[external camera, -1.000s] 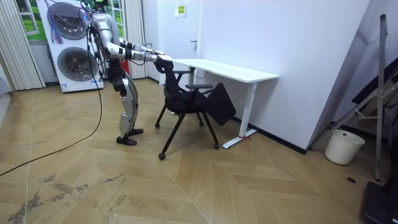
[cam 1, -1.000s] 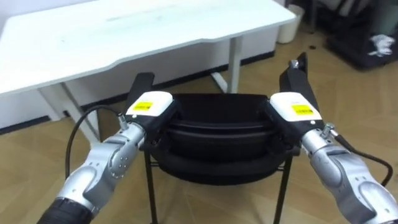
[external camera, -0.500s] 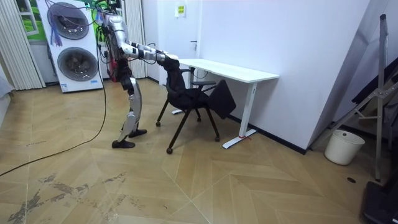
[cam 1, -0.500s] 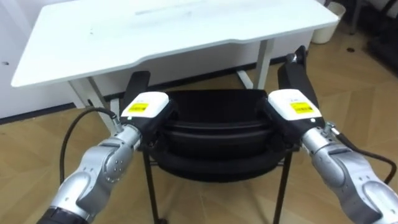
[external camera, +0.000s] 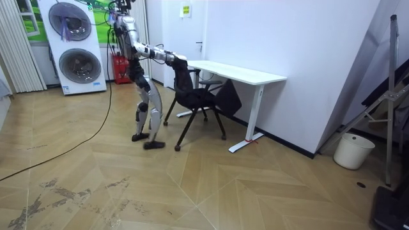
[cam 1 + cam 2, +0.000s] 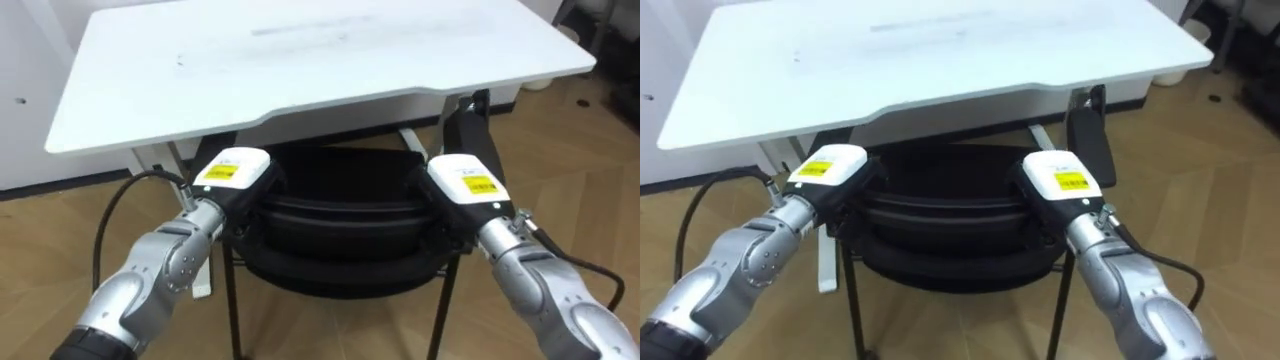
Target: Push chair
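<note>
Eye views: a black chair (image 6: pixel 345 215) stands directly in front of the robot, its backrest towards the robot and its seat towards the white table (image 6: pixel 300 55). The table's front edge overhangs the far part of the chair, and the top of the backrest lies just short of that edge.

The left hand (image 6: pixel 235 172) is set against the backrest's upper left corner and the right hand (image 6: pixel 462 182) against its upper right corner. Both touch the chair. The backs of the hands face the camera, so it cannot be told whether either hand is clamped on the backrest or merely laid against it. A dark armrest (image 6: pixel 468 125) is tilted up just beside the right hand, its tip at the table edge.

Room view: the robot stands on the wood floor (image 5: pixel 192 185) behind the chair, both arms stretched forward to the backrest and one foot ahead of the other. The chair sits at the table's long front side. Two stacked washing machines (image 5: pixel 70 54) stand at the room view's left, behind the robot. A white bin (image 5: pixel 353 151) stands well apart at the room view's right.
</note>
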Tool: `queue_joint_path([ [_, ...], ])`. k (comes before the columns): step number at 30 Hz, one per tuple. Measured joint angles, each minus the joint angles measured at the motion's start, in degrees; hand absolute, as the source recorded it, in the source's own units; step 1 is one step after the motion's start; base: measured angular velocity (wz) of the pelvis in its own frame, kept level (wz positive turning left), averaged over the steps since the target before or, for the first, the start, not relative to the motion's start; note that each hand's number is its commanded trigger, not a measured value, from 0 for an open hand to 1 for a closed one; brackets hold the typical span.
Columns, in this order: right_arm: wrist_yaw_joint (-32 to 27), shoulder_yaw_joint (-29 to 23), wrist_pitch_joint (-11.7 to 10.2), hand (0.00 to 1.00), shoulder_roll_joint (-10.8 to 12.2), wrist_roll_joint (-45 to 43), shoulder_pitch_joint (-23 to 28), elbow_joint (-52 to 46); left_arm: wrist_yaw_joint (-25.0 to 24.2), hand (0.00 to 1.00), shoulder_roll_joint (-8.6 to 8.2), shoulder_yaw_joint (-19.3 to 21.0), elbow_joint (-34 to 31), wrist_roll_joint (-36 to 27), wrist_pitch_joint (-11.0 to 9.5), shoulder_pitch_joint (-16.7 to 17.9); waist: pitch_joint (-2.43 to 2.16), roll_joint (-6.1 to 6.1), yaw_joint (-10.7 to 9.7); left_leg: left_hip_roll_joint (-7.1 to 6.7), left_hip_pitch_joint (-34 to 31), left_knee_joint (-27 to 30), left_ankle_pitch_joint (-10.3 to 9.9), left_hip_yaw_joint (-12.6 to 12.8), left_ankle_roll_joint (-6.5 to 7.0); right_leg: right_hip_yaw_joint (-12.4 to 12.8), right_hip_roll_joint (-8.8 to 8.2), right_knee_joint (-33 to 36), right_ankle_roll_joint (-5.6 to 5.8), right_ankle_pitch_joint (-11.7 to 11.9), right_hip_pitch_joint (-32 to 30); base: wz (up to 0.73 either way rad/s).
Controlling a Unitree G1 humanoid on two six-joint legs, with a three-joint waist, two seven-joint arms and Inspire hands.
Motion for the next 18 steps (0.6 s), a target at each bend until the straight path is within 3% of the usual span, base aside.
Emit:
queue_joint_path([
  [1, 0.0, 0.0, -0.16, 1.0, 0.01, 0.0, 0.04, 0.1, -0.02, 1.0, 0.02, 0.14, 0.09, 0.0, -0.27, 0.15, -0.18, -0.14, -0.2, 0.15, 0.18, 0.42, -0.42, -0.43, -0.24, 0.66, 0.38, -1.55, 0.09, 2.47, -0.18, 0.24],
  [2, 0.14, 0.0, -0.33, 1.0, 0.13, -0.01, 0.06, 0.39, -0.09, 1.0, 0.06, 0.25, 0.14, 0.0, -0.5, 0.53, -0.77, -0.17, -0.2, 0.43, 0.34, 1.27, -1.11, -0.81, -0.84, 1.67, 1.45, -3.74, -0.14, 7.19, 0.69, 0.08],
  [3, 0.15, -0.03, -0.37, 1.0, 0.09, -0.14, -0.05, 0.78, 0.0, 1.0, -0.44, 0.27, 0.49, 0.1, -0.5, 0.65, -0.83, 0.64, 0.59, 1.67, 0.75, 1.76, -1.85, -0.71, -1.56, 1.42, 3.08, -4.88, -0.82, 7.77, 1.81, 0.0],
  [5, 0.41, -0.09, -0.39, 1.0, 0.27, -0.23, -0.41, 1.13, 0.03, 1.0, -0.31, 0.29, 0.39, 0.18, -0.56, 0.63, -1.04, 1.25, 0.83, 2.9, 1.13, 1.64, -2.29, -0.62, -2.27, 0.81, 4.33, -6.38, -1.41, 7.74, 3.03, 0.02],
  [8, 1.17, -0.11, 0.03, 1.0, 1.29, -0.62, -1.09, 1.16, 0.2, 1.0, 0.35, 0.63, 0.21, 0.26, -0.55, 0.46, -0.95, 1.24, 1.03, 3.89, 2.14, 0.57, -2.53, -0.6, -2.95, -0.26, 5.18, -7.09, -2.06, 7.29, 4.0, 0.05],
  [9, 1.53, -0.11, 0.08, 1.0, 1.51, -0.68, -1.59, 1.16, 0.2, 1.0, 0.55, 0.94, 0.11, 0.26, -0.55, 0.32, -0.69, 0.87, 1.02, 4.02, 2.31, -0.04, -2.47, -0.63, -3.13, -0.37, 5.35, -7.37, -2.17, 7.17, 4.06, 0.0],
  [13, 2.22, -0.15, -0.06, 1.0, 1.53, -0.79, -2.9, 1.15, 0.23, 1.0, 1.24, 1.56, -1.07, 0.25, -0.56, 0.23, -0.56, 0.69, 0.85, 4.16, 2.42, -1.3, -2.41, -0.58, -3.4, -0.35, 5.69, -7.56, -2.22, 6.51, 3.59, -0.01],
  [18, 2.59, -0.16, -0.11, 1.0, 1.84, -0.07, -3.63, 0.98, 0.2, 1.0, 1.99, 2.35, -2.06, 0.85, -0.79, -0.03, -0.51, 0.53, 1.1, 5.27, 3.07, -1.07, -3.09, -0.5, -4.49, -0.82, 6.54, -6.85, -2.85, 4.91, 3.73, 0.01],
])
